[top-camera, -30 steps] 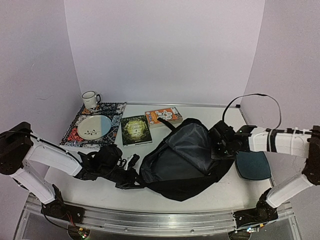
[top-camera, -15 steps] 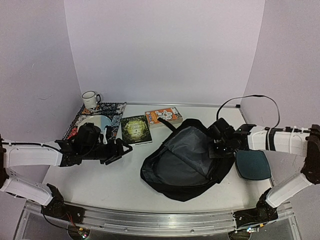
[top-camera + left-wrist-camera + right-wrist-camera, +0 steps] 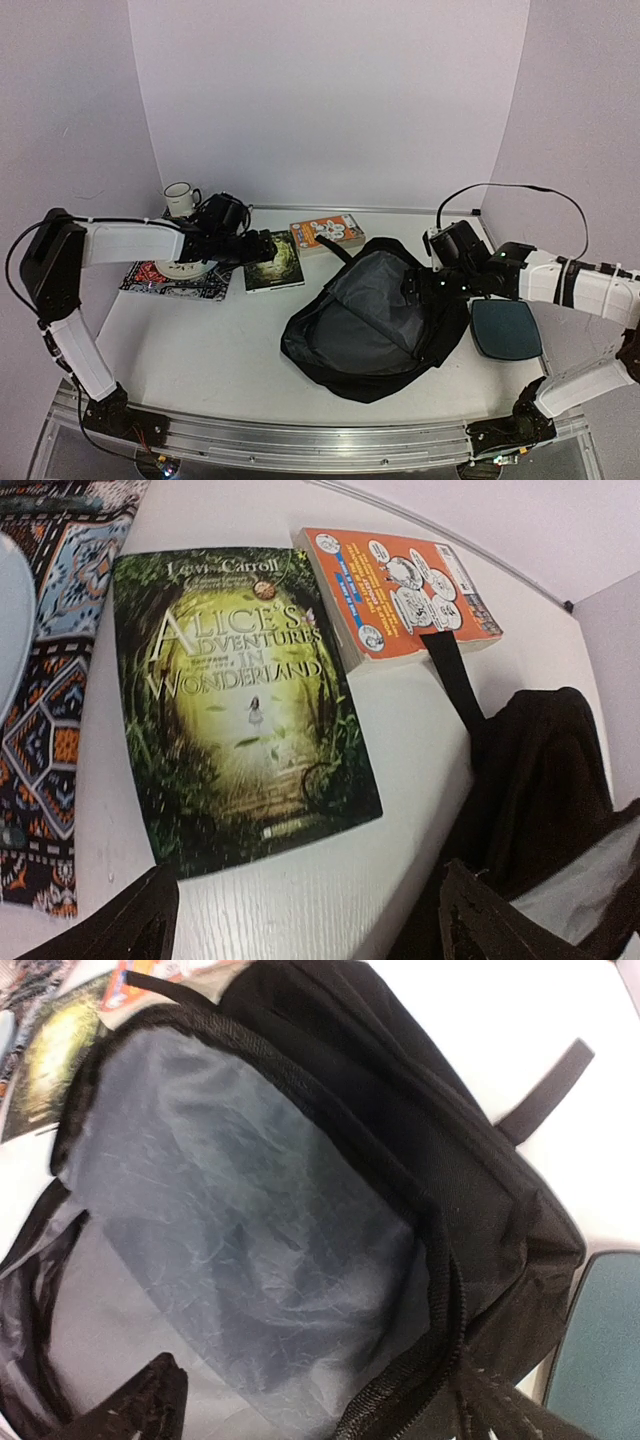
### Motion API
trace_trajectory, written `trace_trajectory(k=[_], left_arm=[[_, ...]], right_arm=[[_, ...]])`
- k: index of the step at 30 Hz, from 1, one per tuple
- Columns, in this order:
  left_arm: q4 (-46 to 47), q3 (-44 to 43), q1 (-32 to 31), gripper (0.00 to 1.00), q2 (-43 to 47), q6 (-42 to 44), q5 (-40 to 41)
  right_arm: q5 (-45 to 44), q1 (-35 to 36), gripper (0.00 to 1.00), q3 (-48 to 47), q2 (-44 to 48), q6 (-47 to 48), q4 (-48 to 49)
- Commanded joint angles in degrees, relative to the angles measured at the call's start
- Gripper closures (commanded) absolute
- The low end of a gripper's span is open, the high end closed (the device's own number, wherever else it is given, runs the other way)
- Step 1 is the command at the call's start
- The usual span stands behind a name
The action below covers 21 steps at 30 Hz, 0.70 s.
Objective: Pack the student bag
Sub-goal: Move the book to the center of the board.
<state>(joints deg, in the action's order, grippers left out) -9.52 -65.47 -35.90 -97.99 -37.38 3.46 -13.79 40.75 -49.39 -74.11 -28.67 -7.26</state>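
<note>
The student bag [image 3: 375, 325] lies in the middle of the table, black, its mouth wide open on the grey lining [image 3: 250, 1210]. My right gripper [image 3: 417, 290] hovers open over the bag's right rim; in its wrist view the gripper [image 3: 320, 1415] holds nothing, one finger [image 3: 140, 1405] over the lining. My left gripper [image 3: 262, 246] is open above a green "Alice's Adventures in Wonderland" book [image 3: 240, 700], with the gripper [image 3: 310, 935] empty near the book's near edge. An orange book [image 3: 400, 585] lies behind, one black bag strap [image 3: 450, 675] resting against it.
A white mug [image 3: 181, 198] stands at the back left. A plate [image 3: 180, 265] sits on a patterned placemat [image 3: 165, 278], partly under my left arm. A flat dark-teal pad [image 3: 505, 330] lies right of the bag. Walls close in behind and at both sides.
Both grippers have opened and let go of the bag. My left arm swung from the bag's left edge back to the green book. The right gripper lifted slightly; the bag's mouth stays spread.
</note>
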Motion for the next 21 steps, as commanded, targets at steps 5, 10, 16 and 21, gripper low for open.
trace_trajectory(k=[5,10,16,21], left_arm=[[-10.4,-23.9,0.8,0.08,-20.4,12.6,9.7],[-12.7,-32.9,1.4,0.08,-29.7,15.3,9.4],[-15.8,-36.3,1.4,0.09,-37.2,15.5,6.0],[-17.1,-28.2,0.5,0.16,-38.1,13.0,1.2]], right_arm=[[1.5,0.0,0.02,0.7,3.2,0.9,0.9],[0.8,0.0,0.02,1.7,5.7,1.0,0.9],[0.8,0.1,0.02,2.2,7.1,1.1,1.2],[1.8,0.0,0.02,1.9,7.2,1.6,1.9]])
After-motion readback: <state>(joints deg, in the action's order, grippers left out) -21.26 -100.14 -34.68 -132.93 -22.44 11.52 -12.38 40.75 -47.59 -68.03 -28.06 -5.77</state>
